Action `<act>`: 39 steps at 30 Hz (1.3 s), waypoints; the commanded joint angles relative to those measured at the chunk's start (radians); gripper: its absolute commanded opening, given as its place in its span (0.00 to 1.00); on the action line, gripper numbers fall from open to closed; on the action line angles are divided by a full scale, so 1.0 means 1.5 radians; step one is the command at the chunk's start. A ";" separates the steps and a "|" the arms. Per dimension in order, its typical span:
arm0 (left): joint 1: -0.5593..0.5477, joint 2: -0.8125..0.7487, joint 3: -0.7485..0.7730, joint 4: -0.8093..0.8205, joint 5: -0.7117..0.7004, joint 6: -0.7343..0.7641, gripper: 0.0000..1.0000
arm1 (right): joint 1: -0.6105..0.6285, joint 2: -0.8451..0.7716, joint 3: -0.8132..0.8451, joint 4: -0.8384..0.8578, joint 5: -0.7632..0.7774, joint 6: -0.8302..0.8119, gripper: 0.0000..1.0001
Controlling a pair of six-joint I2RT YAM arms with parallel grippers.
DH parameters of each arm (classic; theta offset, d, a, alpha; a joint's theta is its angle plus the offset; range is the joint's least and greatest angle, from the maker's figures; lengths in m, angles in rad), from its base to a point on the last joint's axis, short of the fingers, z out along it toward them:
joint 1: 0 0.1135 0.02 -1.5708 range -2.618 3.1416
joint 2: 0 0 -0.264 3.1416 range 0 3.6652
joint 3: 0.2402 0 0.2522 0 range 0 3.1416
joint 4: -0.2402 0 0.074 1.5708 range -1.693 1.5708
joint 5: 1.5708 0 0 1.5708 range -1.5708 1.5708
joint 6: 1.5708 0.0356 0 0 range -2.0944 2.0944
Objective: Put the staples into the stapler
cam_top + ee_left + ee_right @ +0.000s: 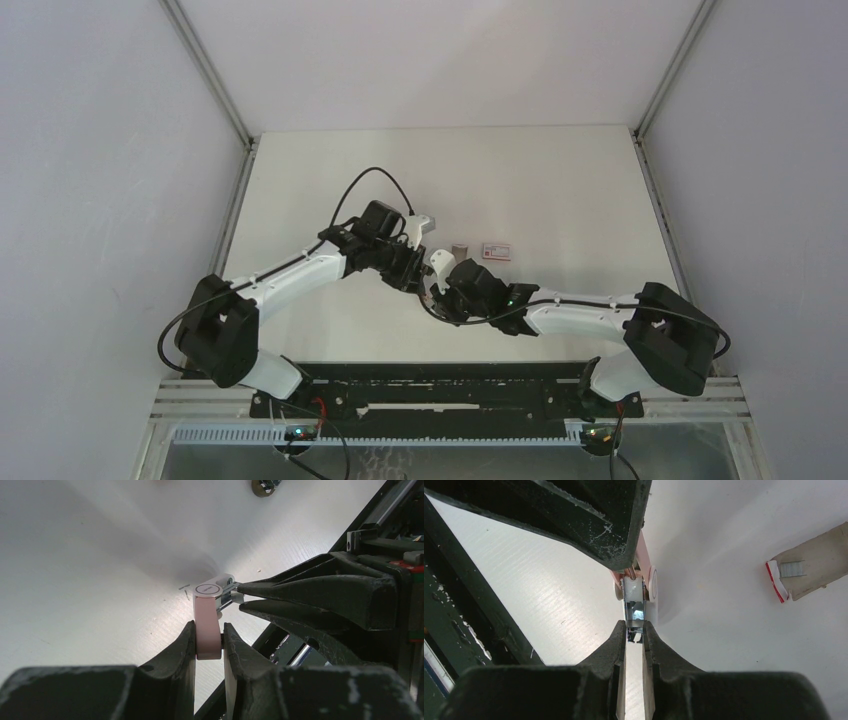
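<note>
— Stapler [206,625] material?
— Pale pink plastic, smooth and matte, rounded at the top, capped with a flat white disc ringed in silver. Shiny metal channel [634,612] poking out of the body: thin folded sheet, narrow and boxy.

— Held how?
— Pinched at the pink body between the black, scuffed fingers of the left gripper [208,630], pressed tight against both flanks. Caught again at the tip of the metal channel by the right gripper [635,627], jaws nearly together on that thin metal. Held over the white, finely ribbed table [560,190], near its middle.

— Staples [794,569]?
— Small silvery ridged block, lying in the flat box [819,562]: greyish-beige card tray, white-and-red end flap. Resting on the table, well apart from the stapler. Greyish-beige little cylinder [460,249] just beside the box, seen from overhead.

— Arms?
— Both stretched forward, bent inward at the elbow, wrists meeting nose to nose. Left one angling in from the left, slightly farther back; right one lying low, angling in from the right.
</note>
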 commanded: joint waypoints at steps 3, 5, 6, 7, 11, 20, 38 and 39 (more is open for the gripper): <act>-0.004 -0.006 -0.009 0.008 0.014 0.013 0.00 | 0.001 0.007 0.029 0.018 0.014 -0.010 0.02; -0.004 -0.006 -0.009 0.008 0.014 0.013 0.00 | 0.001 0.009 0.029 0.022 0.017 -0.008 0.03; -0.004 -0.005 -0.009 0.008 0.015 0.014 0.00 | 0.002 0.010 0.029 0.025 0.019 -0.008 0.03; -0.004 -0.005 -0.009 0.008 0.016 0.012 0.00 | 0.002 0.011 0.029 0.029 0.019 -0.007 0.03; -0.004 0.001 -0.008 0.007 0.018 0.008 0.00 | 0.001 0.023 0.029 0.048 0.026 -0.001 0.03; -0.003 0.026 0.000 -0.010 -0.019 0.002 0.00 | 0.003 0.052 0.029 0.089 0.031 0.011 0.02; 0.008 0.063 0.009 -0.022 -0.029 -0.018 0.10 | 0.001 0.087 0.018 0.131 0.049 0.018 0.02; 0.009 0.063 0.009 -0.022 -0.029 -0.018 0.12 | 0.000 0.089 0.018 0.131 0.049 0.018 0.02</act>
